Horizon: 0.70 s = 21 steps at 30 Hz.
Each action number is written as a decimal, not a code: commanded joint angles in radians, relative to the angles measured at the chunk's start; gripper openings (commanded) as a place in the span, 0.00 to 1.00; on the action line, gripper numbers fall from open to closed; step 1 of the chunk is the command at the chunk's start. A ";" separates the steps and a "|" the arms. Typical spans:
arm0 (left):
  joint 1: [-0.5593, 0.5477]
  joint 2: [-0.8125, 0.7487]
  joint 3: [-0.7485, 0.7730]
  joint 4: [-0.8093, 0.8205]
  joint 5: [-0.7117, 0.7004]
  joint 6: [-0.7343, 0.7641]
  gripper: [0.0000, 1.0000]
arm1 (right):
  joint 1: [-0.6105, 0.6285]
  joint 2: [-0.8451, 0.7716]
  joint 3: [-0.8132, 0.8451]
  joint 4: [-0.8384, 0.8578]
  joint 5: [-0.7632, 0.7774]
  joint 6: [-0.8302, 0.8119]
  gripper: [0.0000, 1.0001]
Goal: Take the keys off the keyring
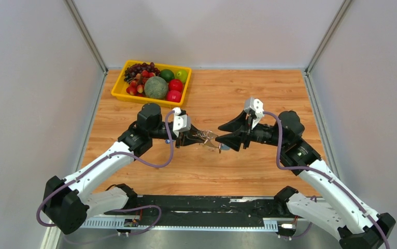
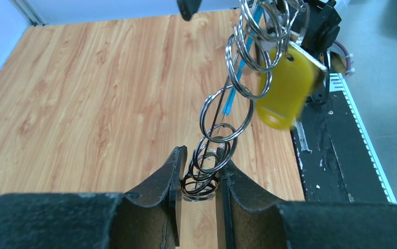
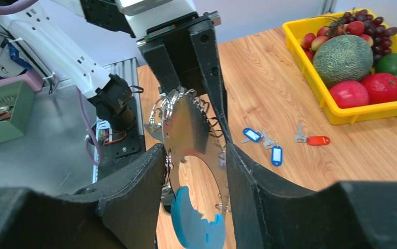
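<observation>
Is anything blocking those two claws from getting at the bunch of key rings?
Nothing visible does. The left gripper clamps one end of the keyring, and the right gripper is still partly open around the other, midair above the table.

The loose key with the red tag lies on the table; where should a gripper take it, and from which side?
Probably the red tag, from straight above, closing across its narrow width. It lies flat on the table, looks bulkier than the thin key blade, and is clear of the blue-tagged keys beside it.
</observation>
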 commanded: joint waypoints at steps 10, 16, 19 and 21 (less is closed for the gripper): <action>-0.005 -0.003 0.055 0.048 0.047 0.022 0.00 | 0.050 -0.035 0.037 0.009 0.030 -0.051 0.48; -0.005 -0.002 0.058 0.044 0.031 0.023 0.00 | 0.050 -0.041 0.035 0.009 0.014 -0.051 0.49; -0.005 -0.001 0.059 0.042 0.031 0.024 0.00 | 0.055 -0.019 0.044 0.009 -0.001 -0.045 0.47; -0.005 0.000 0.059 0.042 0.033 0.024 0.00 | 0.061 -0.002 0.050 0.009 0.008 -0.042 0.43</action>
